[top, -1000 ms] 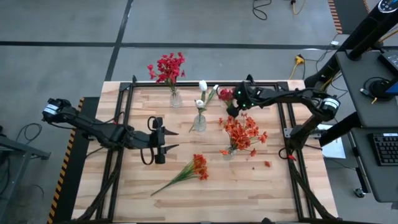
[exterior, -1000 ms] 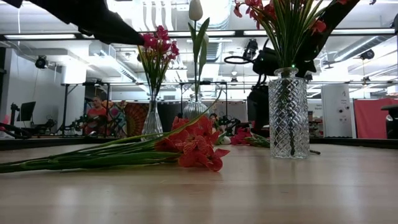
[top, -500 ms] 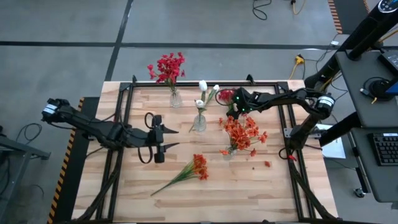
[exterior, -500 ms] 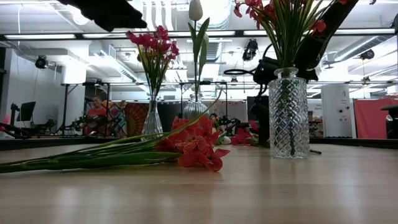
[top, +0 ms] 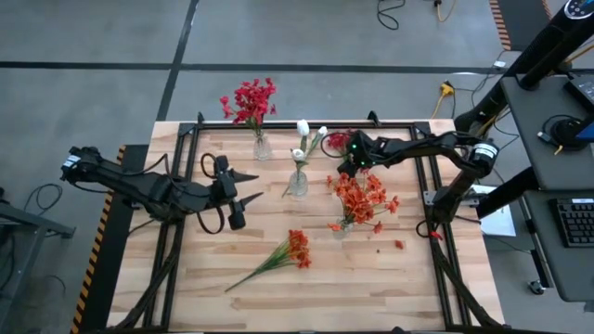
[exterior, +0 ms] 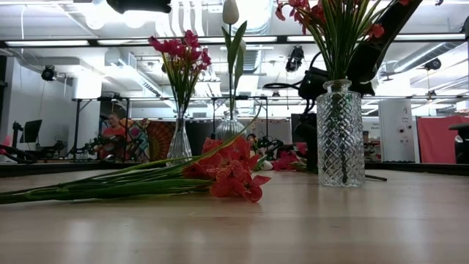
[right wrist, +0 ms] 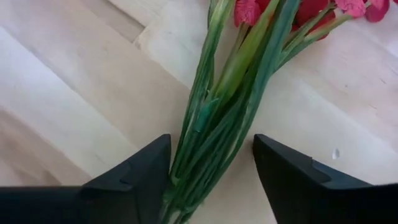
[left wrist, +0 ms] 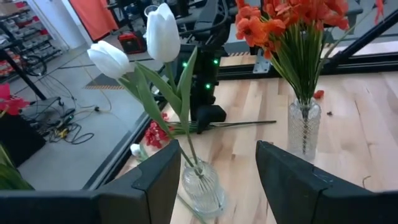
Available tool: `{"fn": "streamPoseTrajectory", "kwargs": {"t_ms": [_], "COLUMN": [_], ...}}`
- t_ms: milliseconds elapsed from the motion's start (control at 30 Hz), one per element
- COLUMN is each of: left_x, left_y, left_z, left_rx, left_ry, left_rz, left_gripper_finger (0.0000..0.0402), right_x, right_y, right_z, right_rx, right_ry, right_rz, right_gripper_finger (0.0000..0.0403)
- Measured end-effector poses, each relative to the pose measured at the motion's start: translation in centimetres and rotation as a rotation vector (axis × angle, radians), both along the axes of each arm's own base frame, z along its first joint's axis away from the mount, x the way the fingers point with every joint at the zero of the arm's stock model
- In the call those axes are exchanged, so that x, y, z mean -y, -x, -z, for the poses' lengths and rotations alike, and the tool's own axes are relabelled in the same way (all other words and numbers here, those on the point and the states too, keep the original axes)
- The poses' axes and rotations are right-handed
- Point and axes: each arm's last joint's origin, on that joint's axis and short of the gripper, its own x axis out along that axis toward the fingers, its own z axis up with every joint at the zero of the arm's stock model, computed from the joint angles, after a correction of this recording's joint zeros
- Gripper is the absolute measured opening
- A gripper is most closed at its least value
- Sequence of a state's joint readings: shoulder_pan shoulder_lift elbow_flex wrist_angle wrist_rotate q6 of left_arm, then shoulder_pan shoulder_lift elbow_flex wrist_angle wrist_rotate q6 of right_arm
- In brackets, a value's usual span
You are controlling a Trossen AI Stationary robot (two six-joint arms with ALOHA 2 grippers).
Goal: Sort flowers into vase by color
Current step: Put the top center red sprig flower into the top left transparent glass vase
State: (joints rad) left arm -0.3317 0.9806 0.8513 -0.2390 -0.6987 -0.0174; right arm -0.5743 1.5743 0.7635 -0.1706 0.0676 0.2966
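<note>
Loose crimson-red flowers (top: pixel 336 142) lie flat near the table's far edge, and their green stalks (right wrist: pixel 217 118) run between the fingers of my right gripper (right wrist: pixel 211 155), which is open and points steeply down at them (top: pixel 346 160). My left gripper (top: pixel 249 188) hovers open and holds nothing, high over the table's left middle. An orange-red bunch (top: pixel 295 249) lies flat toward the near side. Three glass vases stand upright: one with crimson flowers (top: pixel 251 100), one with white buds (top: pixel 302 128), one with orange-red flowers (top: pixel 364 195). My right gripper straddles the crimson flowers' stalks (right wrist: pixel 205 143) below the blooms, coming from above and lying across them. One finger (right wrist: pixel 140 180) sits right at the bundle's edge; a gap shows beside the other (right wrist: pixel 292 180). I cannot tell whether either touches. The stalks lie on the table.
The white-bud vase (left wrist: pixel 202 186) and the orange-flower vase (left wrist: pixel 303 127) stand between the two arms. A stray orange petal (top: pixel 399 245) lies at the right. Black frame rails (top: pixel 186 167) run along the table's sides. Bare wood lies toward the near edge.
My left gripper has risen well above the table, tipped up toward level and drawn a little toward the far edge, still open. My right gripper has sunk slightly onto the crimson stalks. The flowers and vases have kept their places.
</note>
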Motion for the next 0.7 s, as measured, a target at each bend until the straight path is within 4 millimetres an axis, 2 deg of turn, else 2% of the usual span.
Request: {"fn": "streamPoseTrajectory", "kwargs": {"t_ms": [167,467,700], "left_x": [0.0,0.2,0.2], "left_y": [0.0,-0.5,-0.5], "left_z": [0.3,0.9,1.0], "left_rx": [-0.010,-0.033,-0.036], "left_ry": [0.004,0.022,0.021], "left_rz": [-0.003,-0.013,-0.013], "left_gripper_finger": [0.0192,0.0192,0.0192], "right_x": [-0.1,-0.1,0.1], "right_y": [0.1,0.1,-0.1], "right_z": [-1.0,-0.7,0.6], "right_rx": [0.040,0.034,-0.004], "right_ry": [0.015,-0.004,-0.022], "right_rz": [0.016,0.039,0.043], "right_gripper_finger": [0.0187,0.0136,0.0144]}}
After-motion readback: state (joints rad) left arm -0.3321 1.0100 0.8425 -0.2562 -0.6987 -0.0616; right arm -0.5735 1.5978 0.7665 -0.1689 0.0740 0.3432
